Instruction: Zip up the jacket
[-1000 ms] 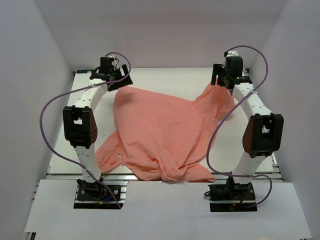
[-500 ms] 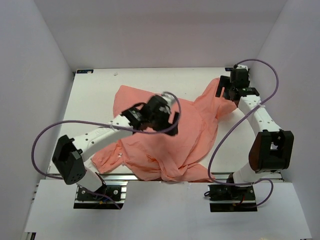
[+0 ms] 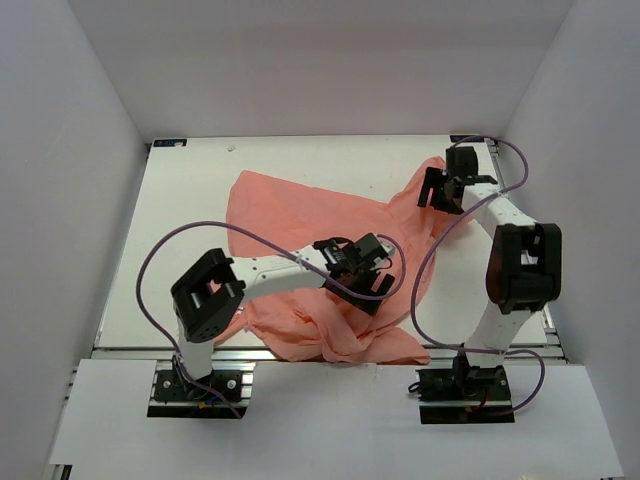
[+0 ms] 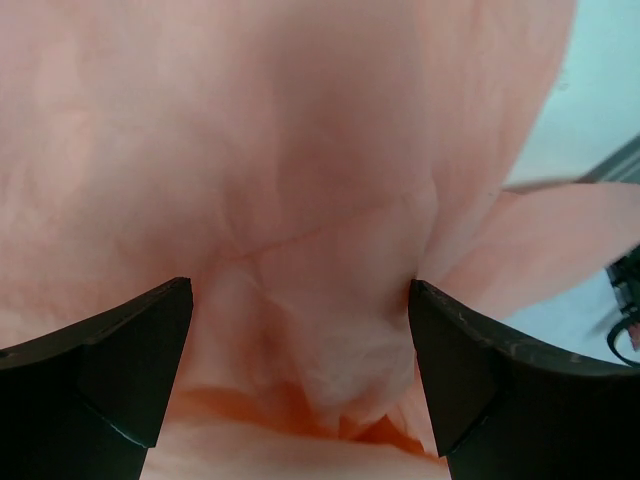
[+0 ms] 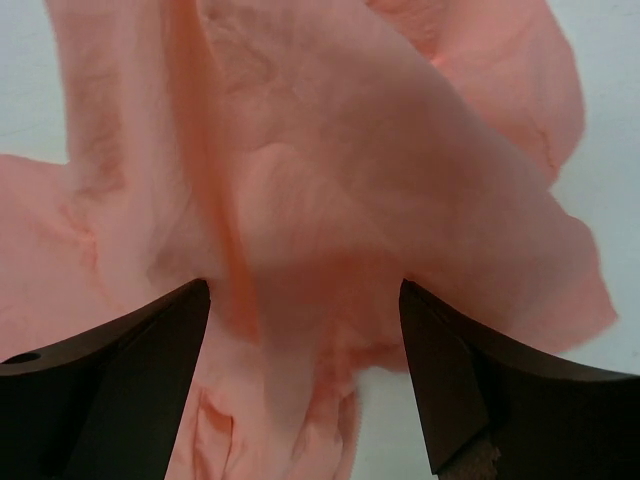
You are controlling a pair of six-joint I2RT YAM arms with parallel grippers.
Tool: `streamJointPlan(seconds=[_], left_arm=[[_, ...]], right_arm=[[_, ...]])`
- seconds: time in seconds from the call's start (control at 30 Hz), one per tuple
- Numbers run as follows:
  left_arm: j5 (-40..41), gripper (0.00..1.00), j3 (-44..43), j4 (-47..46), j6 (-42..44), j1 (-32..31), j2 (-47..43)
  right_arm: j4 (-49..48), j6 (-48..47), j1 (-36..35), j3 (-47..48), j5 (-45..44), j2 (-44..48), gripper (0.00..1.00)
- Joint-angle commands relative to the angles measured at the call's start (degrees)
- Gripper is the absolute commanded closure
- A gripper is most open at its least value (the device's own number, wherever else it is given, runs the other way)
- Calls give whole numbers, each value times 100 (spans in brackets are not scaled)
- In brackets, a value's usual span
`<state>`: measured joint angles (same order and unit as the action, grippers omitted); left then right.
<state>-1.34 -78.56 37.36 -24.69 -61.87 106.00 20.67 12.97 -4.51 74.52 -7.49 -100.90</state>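
Salmon-pink jacket (image 3: 290,210) hides its zip, bunched between spread-apart left fingers (image 4: 120,360) and spread-apart right fingers (image 5: 130,370).

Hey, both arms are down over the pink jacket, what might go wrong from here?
1. No zipper shows in any view; the jacket lies crumpled, so the open left gripper may pinch plain cloth.
2. The right gripper, open around a bunched fold, might drag the garment sideways if it closes and pulls.
3. The left arm's purple cable loops close above the fabric and may snag.
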Motion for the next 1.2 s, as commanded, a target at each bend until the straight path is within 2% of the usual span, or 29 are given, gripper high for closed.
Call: streamJointPlan(seconds=[0.0,0.07,0.13,0.17,0.2,0.27,0.3,0.37,0.47,0.53,0.63,0.73,0.93,1.17], left_arm=[[-15,2,-395,60,34,-36,87],[-24,13,-449,95,60,-45,219],[-50,34,-502,87,95,-36,299],[19,58,-537,130,113,-36,360],[333,73,-633,270,96,-36,387],[660,100,-730,429,26,-36,370],[966,100,-774,543,8,-36,326],[1197,100,-757,561,43,-36,133],[1794,100,-520,377,96,-36,-639],[2363,100,-371,281,157,-36,-1377],[2596,100,-186,18,506,-36,-2379],[2324,100,-62,-291,947,-36,-3171],[1761,100,-747,-186,1475,-36,-3980],[57,100,-1248,-537,1757,-36,-4939]], right_arm=[[-36,126,29,414,133,-437,19],[-106,197,29,440,230,-605,22],[-150,241,29,449,414,-702,39],[-177,267,21,467,458,-764,51],[-177,293,29,467,511,-773,75],[-256,320,29,423,538,-651,91],[-352,320,29,336,520,-563,100],[-405,259,29,265,520,-222,100],[-440,241,56,124,362,463,100],[-476,241,108,28,230,860,100],[-126,267,205,185,-7,1537,100],[25,267,240,334,-358,2222,100],[34,57,240,852,-1289,3585,100],[-124,-506,240,2030,-2081,4579,100]])
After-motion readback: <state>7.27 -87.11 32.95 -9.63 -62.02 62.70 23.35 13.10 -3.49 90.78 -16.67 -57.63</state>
